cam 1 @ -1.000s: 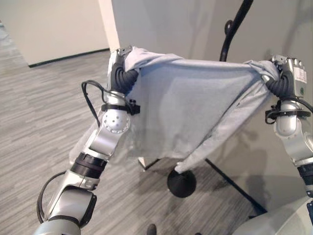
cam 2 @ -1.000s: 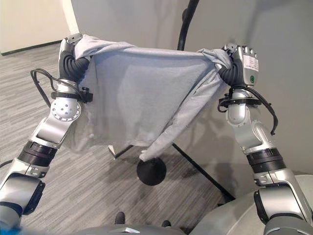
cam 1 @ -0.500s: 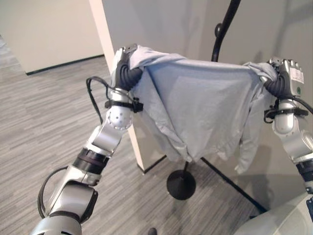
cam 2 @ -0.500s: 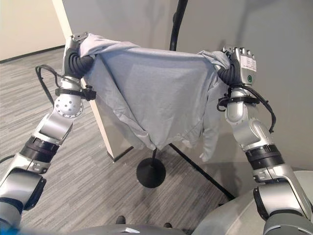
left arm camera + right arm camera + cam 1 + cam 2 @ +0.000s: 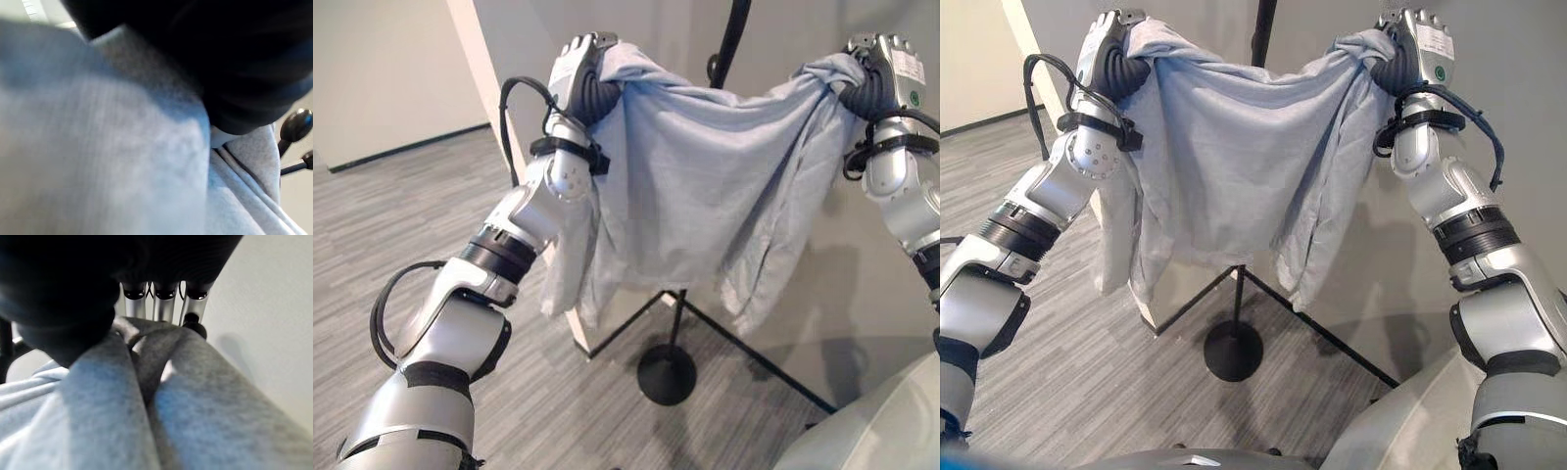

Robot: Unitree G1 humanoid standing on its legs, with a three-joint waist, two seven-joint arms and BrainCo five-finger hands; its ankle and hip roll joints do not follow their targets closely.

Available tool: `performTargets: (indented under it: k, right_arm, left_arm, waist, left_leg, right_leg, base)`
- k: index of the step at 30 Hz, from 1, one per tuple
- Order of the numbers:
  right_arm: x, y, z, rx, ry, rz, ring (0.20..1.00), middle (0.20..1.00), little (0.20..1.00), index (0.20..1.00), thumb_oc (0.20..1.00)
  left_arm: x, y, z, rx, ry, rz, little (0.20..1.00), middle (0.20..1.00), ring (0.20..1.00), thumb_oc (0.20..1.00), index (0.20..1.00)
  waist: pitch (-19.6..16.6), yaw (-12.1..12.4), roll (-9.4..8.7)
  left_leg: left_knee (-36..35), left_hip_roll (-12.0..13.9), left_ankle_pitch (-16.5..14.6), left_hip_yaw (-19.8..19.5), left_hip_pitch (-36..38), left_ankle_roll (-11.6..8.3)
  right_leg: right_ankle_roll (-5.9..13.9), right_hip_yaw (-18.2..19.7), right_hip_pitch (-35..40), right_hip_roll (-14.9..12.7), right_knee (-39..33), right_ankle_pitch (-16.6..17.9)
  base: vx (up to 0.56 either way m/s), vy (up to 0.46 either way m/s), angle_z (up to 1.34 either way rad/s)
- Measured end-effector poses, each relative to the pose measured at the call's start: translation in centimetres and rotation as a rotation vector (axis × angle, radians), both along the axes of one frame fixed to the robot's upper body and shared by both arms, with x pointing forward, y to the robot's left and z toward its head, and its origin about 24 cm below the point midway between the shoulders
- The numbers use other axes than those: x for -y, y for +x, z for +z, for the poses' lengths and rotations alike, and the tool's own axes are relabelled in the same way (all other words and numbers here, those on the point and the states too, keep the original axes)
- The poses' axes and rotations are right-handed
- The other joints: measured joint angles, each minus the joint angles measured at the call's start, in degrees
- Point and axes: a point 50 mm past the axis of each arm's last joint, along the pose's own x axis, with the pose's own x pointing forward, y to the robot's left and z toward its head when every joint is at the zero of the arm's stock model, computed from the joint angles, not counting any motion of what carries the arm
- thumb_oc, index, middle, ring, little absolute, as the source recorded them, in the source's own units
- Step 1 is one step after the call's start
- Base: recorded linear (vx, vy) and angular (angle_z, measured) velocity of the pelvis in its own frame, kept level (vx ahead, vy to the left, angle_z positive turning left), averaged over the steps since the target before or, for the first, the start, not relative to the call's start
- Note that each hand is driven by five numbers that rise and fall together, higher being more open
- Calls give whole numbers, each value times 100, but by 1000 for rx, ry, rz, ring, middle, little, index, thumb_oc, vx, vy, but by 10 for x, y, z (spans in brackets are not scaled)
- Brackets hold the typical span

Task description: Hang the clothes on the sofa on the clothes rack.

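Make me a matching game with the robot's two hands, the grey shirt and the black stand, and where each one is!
Things:
1. left hand
2. right hand
3. grey shirt
4. clothes rack

Places:
A. stands on the floor behind the shirt
B. grips the shirt's top corner on the robot's right
C. hangs spread between the two raised hands
D. grips the shirt's top corner on the robot's left

Pairs: 1-D, 2-B, 3-C, 4-A
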Motion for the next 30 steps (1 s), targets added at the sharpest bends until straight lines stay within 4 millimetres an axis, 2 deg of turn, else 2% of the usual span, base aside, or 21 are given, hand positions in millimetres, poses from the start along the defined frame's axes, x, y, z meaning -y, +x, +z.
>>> performTargets:
  k: [4, 7, 13, 18, 20, 21, 24, 28, 30]
  right_arm:
    - [3, 3, -1, -19, 1, -14, 200, 200, 200, 200, 200]
    - [4, 8, -13, -85, 1, -25, 200, 200, 200, 200, 200]
    - [-3, 13, -25, -138, -3, -5, 200, 200, 200, 200, 200]
    - [-8, 22, -53, -264, -15, -8, 200, 200, 200, 200, 200]
    - [-11, 25, -63, -299, -6, -9, 200, 200, 200, 200, 200]
    - [-18, 26, -76, -348, -34, 8, 200, 200, 200, 200, 200]
    - [-21, 26, -88, -387, -42, 20, 200, 200, 200, 200, 200]
    - [-30, 24, -119, -475, -96, 34, 200, 200, 200, 200, 200]
    - [-33, 24, -126, -505, -98, 45, 200, 200, 200, 200, 200]
  left_arm:
    - [1, 2, 0, -8, 4, 5, 200, 200, 200, 200, 200]
    - [1, 5, -6, -29, 17, 14, 200, 200, 200, 200, 200]
    - [-1, 7, -11, -46, 16, 25, 200, 200, 200, 200, 200]
    - [5, 13, -27, -105, 23, 32, 200, 200, 200, 200, 200]
    - [2, 18, -39, -148, 29, 57, 200, 200, 200, 200, 200]
    - [-1, 20, -51, -190, 32, 79, 200, 200, 200, 200, 200]
    - [-1, 20, -59, -213, 43, 85, 200, 200, 200, 200, 200]
    - [-7, 21, -74, -258, 53, 113, 200, 200, 200, 200, 200]
    - [-9, 21, -79, -272, 53, 122, 200, 200, 200, 200, 200]
  waist:
    - [-20, 2, -8]
    - [-145, 5, 4]
    - [-150, 0, 2]
    - [-171, 5, -9]
    - [-177, 10, -8]
    - [-176, -4, -8]
    - [-175, 5, -7]
    - [-174, 8, 1]
    - [-173, 5, 7]
  left_leg:
    - [3, -1, -2, 1, -11, -3]
    - [3, -1, 4, 5, -92, 1]
    - [15, 1, 5, 15, -82, 4]
    - [15, 5, 10, 13, -85, 8]
    - [15, 5, 14, 12, -87, 13]
    - [15, 8, 14, 13, -90, 13]
    - [15, 8, 13, 10, -102, 13]
    - [15, 8, 12, 8, -144, 13]
    - [16, 8, 23, 8, -197, 22]
  right_leg:
    - [0, 3, -9, -2, 0, -1]
    - [-9, 4, -94, 0, 1, 8]
    - [-13, 9, -91, 5, 4, 11]
    - [-17, 4, -91, 8, 1, 14]
    - [-19, 2, -94, 9, 1, 16]
    - [-20, 2, -99, 11, 1, 16]
    - [-17, -3, -108, 9, 1, 14]
    - [-18, -5, -154, 11, 1, 14]
    - [-29, -8, -202, 12, 1, 24]
  base:
    - [0, 0, 0]
    - [0, 0, 0]
    - [0, 0, 0]
    - [-33, 3, 1]
    - [-45, 6, 0]
    - [-46, 6, 0]
    - [-10, 1, 0]
    - [-8, 1, 0]
    - [0, 0, 0]
